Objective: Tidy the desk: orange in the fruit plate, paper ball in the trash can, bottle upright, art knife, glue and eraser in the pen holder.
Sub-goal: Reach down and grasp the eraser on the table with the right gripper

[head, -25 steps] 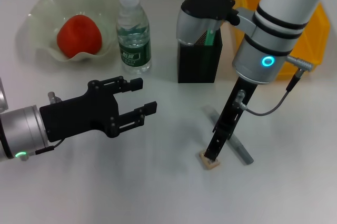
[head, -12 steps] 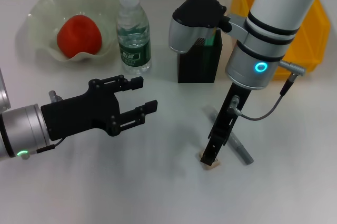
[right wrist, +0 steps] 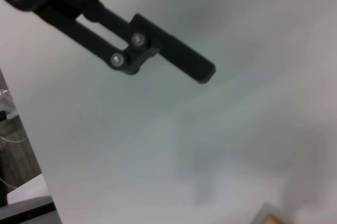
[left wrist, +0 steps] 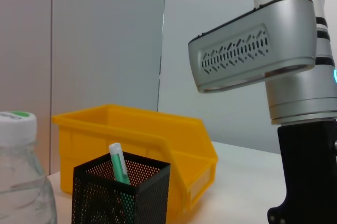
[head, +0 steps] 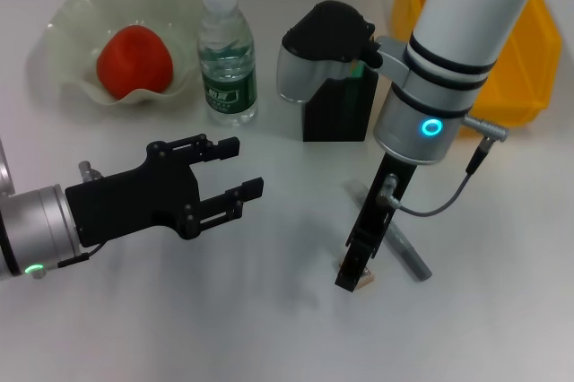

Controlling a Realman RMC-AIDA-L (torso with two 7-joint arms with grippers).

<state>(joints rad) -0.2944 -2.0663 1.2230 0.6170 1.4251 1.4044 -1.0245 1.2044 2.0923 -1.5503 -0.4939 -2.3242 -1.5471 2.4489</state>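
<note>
The orange [head: 134,59] lies in the fruit plate [head: 72,14] at the back left. Beside it the bottle [head: 226,59] stands upright. The glue [head: 360,65] sticks out of the black pen holder [head: 339,115]; the left wrist view shows the same glue [left wrist: 118,163] and pen holder [left wrist: 121,195]. My right gripper [head: 355,270] points straight down onto the eraser [head: 365,280], with the art knife [head: 405,254] flat on the table just beyond. Over the table's left half my left gripper [head: 240,165] hovers open and empty. The paper ball is out of view.
The yellow trash can [head: 529,59] stands at the back right, behind my right arm [head: 448,68]. The trash can [left wrist: 147,140] and the bottle [left wrist: 21,182] also show in the left wrist view. The right wrist view shows the left gripper's fingers [right wrist: 158,56] and the eraser's corner [right wrist: 274,214].
My right arm has shifted left and sunk a little, its gripper staying at the eraser. The left gripper has drifted slightly down and left.
</note>
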